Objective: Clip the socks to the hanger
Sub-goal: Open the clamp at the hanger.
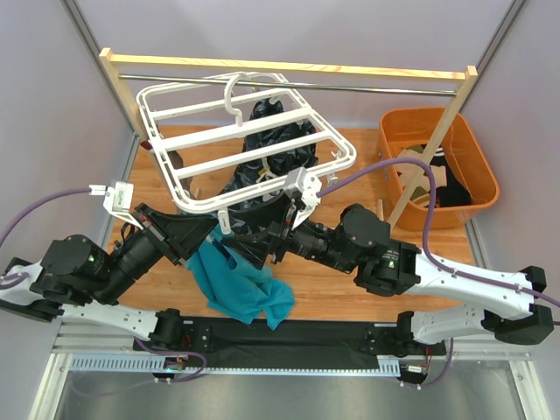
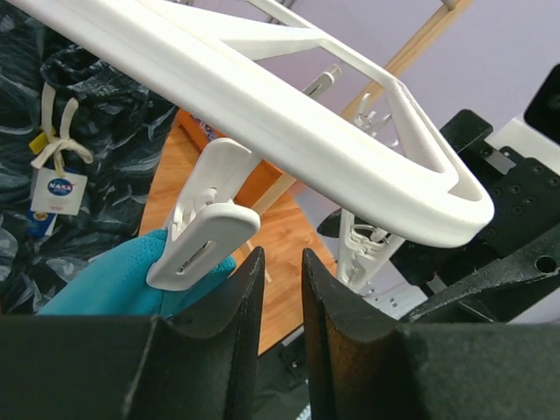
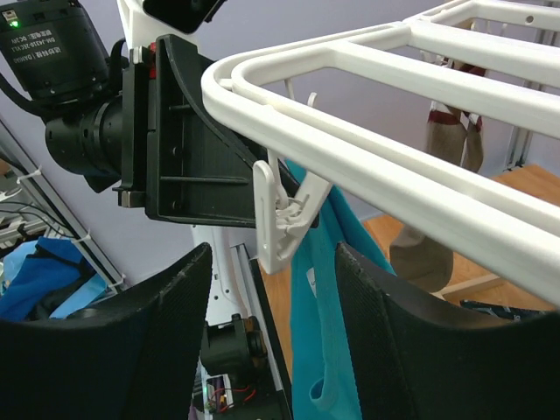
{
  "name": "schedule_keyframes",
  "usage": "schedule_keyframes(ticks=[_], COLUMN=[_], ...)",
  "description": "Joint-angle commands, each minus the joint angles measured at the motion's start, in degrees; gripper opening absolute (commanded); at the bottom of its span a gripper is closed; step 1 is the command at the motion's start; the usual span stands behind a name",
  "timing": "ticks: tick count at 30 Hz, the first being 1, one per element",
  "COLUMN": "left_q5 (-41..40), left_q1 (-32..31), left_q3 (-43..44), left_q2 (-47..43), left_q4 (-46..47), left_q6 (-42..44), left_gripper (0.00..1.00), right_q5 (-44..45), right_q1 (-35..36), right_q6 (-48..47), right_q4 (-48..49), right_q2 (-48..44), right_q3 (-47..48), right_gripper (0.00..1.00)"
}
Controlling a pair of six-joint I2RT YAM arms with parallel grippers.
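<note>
Two black fingers [image 2: 236,302] of the left gripper [image 2: 282,280] stand close together in the left wrist view, with a narrow slit between them and nothing in it. Just beside the left-hand finger, a small white plastic clip [image 2: 203,232] bites the top edge of a soft teal sock [image 2: 105,284]. The clip dangles from a rounded corner of the large white plastic hanger frame [image 2: 289,118], which slants across the top. Behind, on the left, hangs a dark glossy patterned cloth [image 2: 105,114] bearing a small white tag.

In the right wrist view, the right gripper [image 3: 273,255] is spread wide. Its two black fingers sit lower than the clip, one on either side, and grip nothing. The teal sock hangs straight down from the clip between them. Farther back, a beige-brown sock [image 3: 429,258] hangs under the hanger.

Seen from above, the hanger hooks over the metal rail [image 1: 367,87] of a pale wooden rack [image 1: 289,67]. Both arms meet at its near edge, where the teal sock hangs. An orange plastic tub [image 1: 486,175] stands to the right.
</note>
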Motion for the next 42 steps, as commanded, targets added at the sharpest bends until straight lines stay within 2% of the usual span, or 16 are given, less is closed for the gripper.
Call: schedule_keyframes(ticks=[1,10,18,23,37,42], left_q5=[-2.4,-3.5,-3.9,-4.0,-3.9,-4.2], left_q1=[-0.1,-0.1,-0.1,-0.1,-0.1,-0.1], left_q3=[3.0,2.4,1.7,1.4,1.5,2.6], left_q2=[1.7,0.1,-1.1,-1.5,0.8,3.8], left_q4=[-4.7,-6.7,-7.5,-8.3,-4.4,-4.6], left_q6=[0.0,-1.2,-2.9,-4.1,-0.9,-0.4], left_gripper=[0.3,0.24,0.23,0.22,0.23,0.23], right_q5=[1.0,5.4,9.5,9.9,18.7,17.6], right_q1=[-0.2,0.0,0.1,0.2,0.9,0.9], right_q6=[0.0,-2.8,-3.2,-3.8,-0.4,2.6], right_q4=[5.2,5.9,14.5,14.7,16.5,16.1], right_q2=[0.0,3.9,6.7,8.4,0.9,-2.7], right_q3=[-0.2,2.8,1.8,2.9,-2.4,-5.9], right_gripper=[0.62,0.68,0.57,0.55,0.55,0.64])
